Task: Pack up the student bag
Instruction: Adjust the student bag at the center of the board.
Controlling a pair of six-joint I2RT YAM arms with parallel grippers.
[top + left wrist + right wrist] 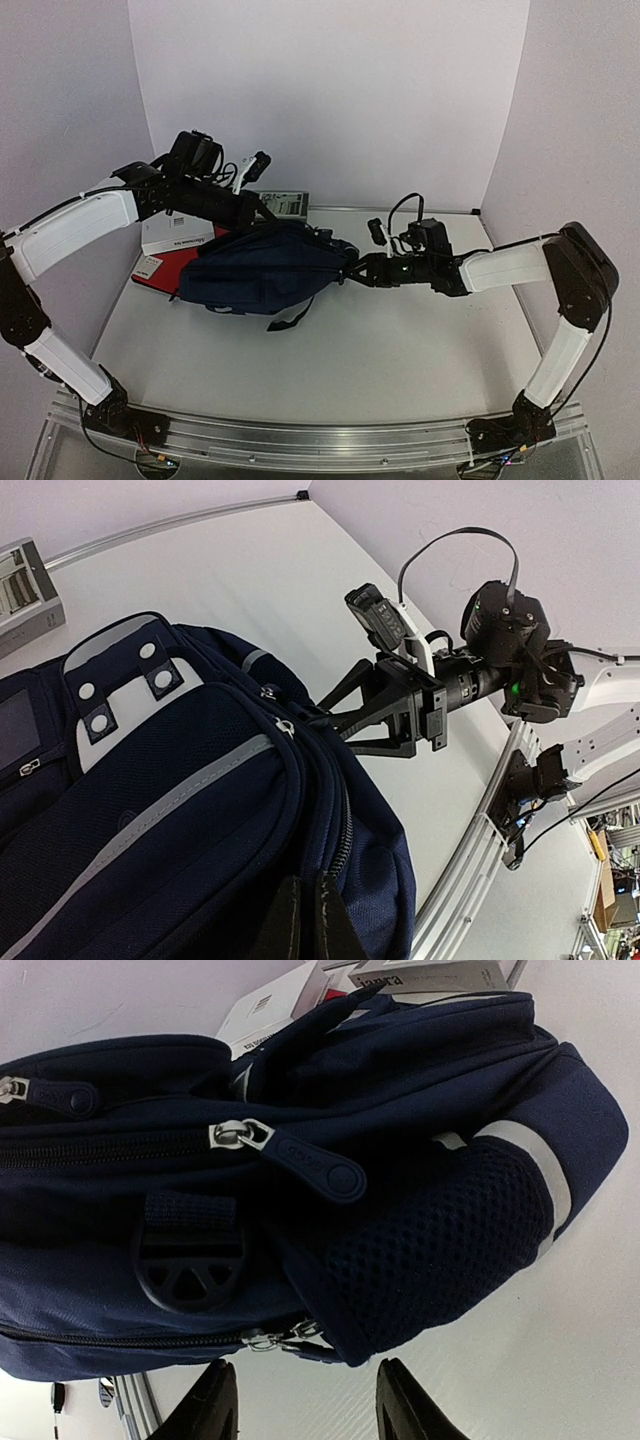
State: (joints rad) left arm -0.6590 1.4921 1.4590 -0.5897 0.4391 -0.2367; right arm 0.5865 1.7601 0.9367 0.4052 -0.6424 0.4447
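Observation:
The student bag (pixel 262 272) is a navy-blue backpack lying on its side on the table, left of centre. In the left wrist view its grey flap (pixel 120 685) with round eyelets and grey stripe face up. My left gripper (pixel 272 225) is at the bag's far upper edge; its fingers (pixel 285 920) are shut on a fold of navy fabric beside a zipper. My right gripper (pixel 350 268) is at the bag's right end, open and empty. In the right wrist view its fingertips (pixel 205 1405) stand wide apart just short of two metal zipper pulls (pixel 285 1338) under the mesh side pocket (pixel 440 1250).
A white box (pixel 177 236) and a red book (pixel 160 270) lie behind the bag's left end. Another book or box (pixel 282 203) stands at the back wall. White walls close in the table on three sides; a metal rail (pixel 320 440) runs along the near edge.

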